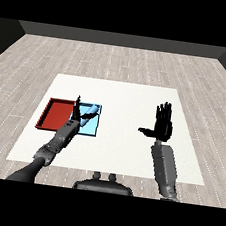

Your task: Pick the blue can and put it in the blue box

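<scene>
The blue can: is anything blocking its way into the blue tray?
Nothing visible blocks it. The blue can is tilted in the left hand, right over the light blue tray. The red tray lies beside it, and the right hand is open, far across the table.

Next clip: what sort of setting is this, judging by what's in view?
Probably a bare tabletop test space rather than a home or workshop: a plain white table on a pale wood-plank floor with dark walls behind, carrying only a flat red tray and a flat light blue tray side by side.
</scene>
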Controlling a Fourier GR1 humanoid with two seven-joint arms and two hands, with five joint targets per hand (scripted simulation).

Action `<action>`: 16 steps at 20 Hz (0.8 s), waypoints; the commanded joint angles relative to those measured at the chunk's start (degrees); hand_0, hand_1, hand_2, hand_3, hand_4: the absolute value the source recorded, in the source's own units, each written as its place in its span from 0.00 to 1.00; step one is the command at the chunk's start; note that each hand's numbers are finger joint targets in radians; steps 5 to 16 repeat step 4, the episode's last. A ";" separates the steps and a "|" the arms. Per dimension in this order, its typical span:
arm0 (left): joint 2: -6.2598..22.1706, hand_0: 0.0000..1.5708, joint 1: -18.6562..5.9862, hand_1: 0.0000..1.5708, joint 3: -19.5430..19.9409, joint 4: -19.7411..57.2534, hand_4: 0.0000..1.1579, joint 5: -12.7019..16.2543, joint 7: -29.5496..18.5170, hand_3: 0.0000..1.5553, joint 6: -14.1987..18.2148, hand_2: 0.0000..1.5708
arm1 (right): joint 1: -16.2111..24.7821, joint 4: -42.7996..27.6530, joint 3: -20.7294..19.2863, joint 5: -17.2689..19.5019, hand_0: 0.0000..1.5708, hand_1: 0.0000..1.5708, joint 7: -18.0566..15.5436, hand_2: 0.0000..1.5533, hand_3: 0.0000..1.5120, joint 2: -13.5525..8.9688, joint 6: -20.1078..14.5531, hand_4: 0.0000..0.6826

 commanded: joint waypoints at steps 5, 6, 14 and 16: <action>-0.92 0.00 7.86 0.00 -0.70 -17.04 0.00 2.34 -11.84 0.00 -14.03 0.00 | 1.98 -1.14 0.85 1.06 0.00 0.00 2.86 0.00 0.00 -2.57 1.17 0.00; -0.92 0.00 7.86 0.00 -0.70 -17.04 0.00 2.34 -11.84 0.00 -14.03 0.00 | 1.98 -1.14 0.85 1.06 0.00 0.00 2.86 0.00 0.00 -2.57 1.17 0.00; -0.92 0.00 7.86 0.00 -0.70 -17.04 0.00 2.34 -11.84 0.00 -14.03 0.00 | 1.98 -1.14 0.85 1.06 0.00 0.00 2.86 0.00 0.00 -2.57 1.17 0.00; -0.92 0.00 7.86 0.00 -0.70 -17.04 0.00 2.34 -11.84 0.00 -14.03 0.00 | 1.98 -1.14 0.85 1.06 0.00 0.00 2.86 0.00 0.00 -2.57 1.17 0.00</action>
